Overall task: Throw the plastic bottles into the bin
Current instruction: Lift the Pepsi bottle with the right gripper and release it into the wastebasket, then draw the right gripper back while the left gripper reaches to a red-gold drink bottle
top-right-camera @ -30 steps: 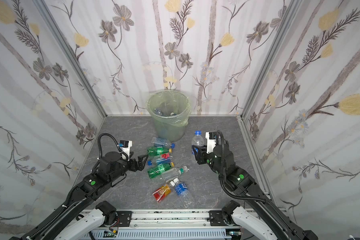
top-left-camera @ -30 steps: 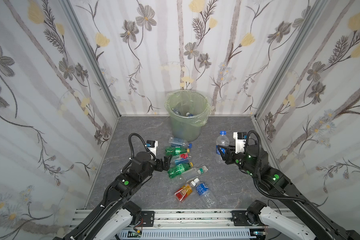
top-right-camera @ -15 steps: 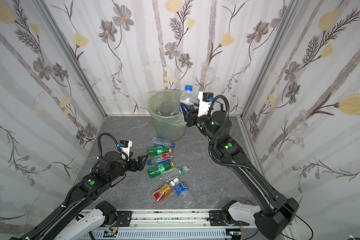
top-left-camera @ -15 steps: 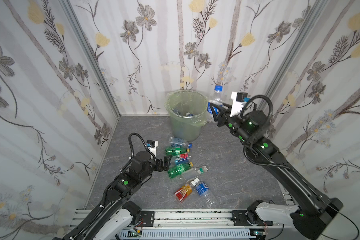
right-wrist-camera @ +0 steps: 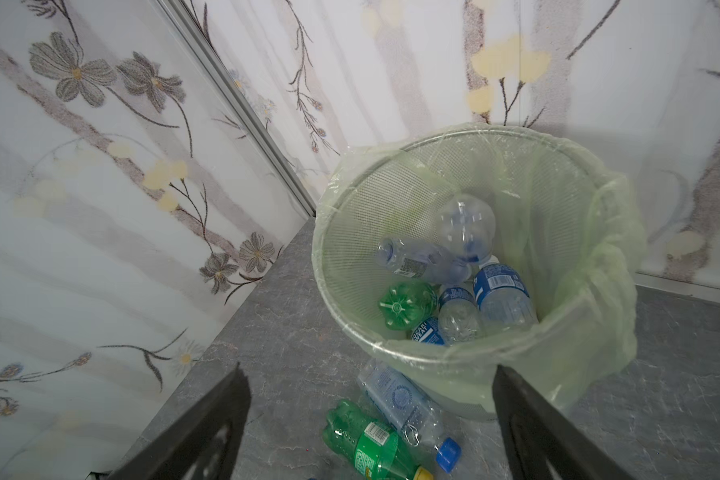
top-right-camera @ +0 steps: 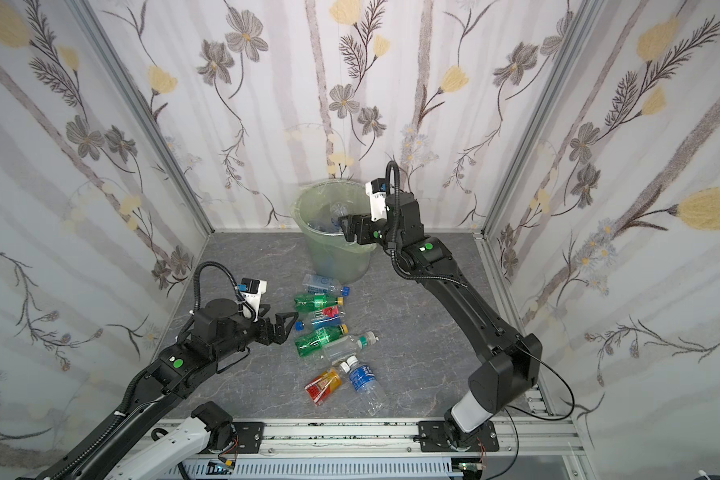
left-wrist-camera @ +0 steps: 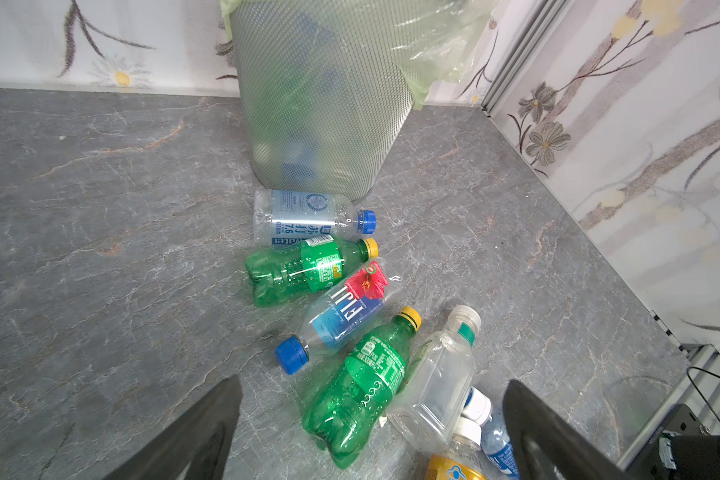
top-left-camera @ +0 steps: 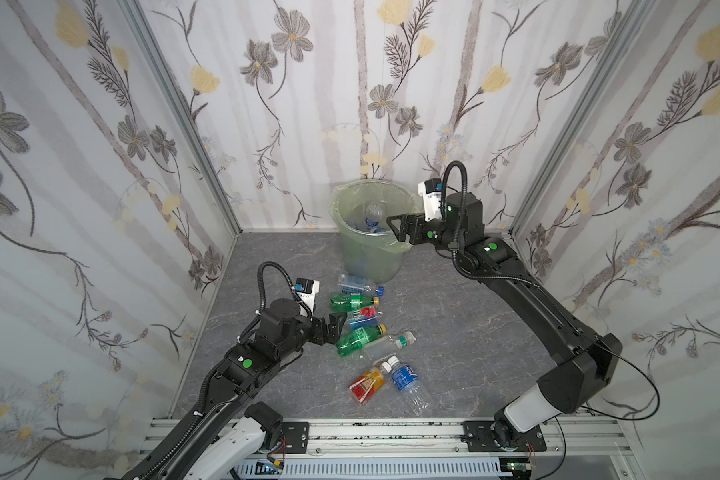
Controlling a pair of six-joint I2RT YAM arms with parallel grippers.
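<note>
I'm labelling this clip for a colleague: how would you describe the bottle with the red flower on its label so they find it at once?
Start at the green-lined bin by the back wall; bottles lie in a row on the floor before it. The flower-label bottle lies between the two green bottles; only its blue label carries a red flower.

Grey marbled tabletop carries bin and perhaps seven bottles.
</note>
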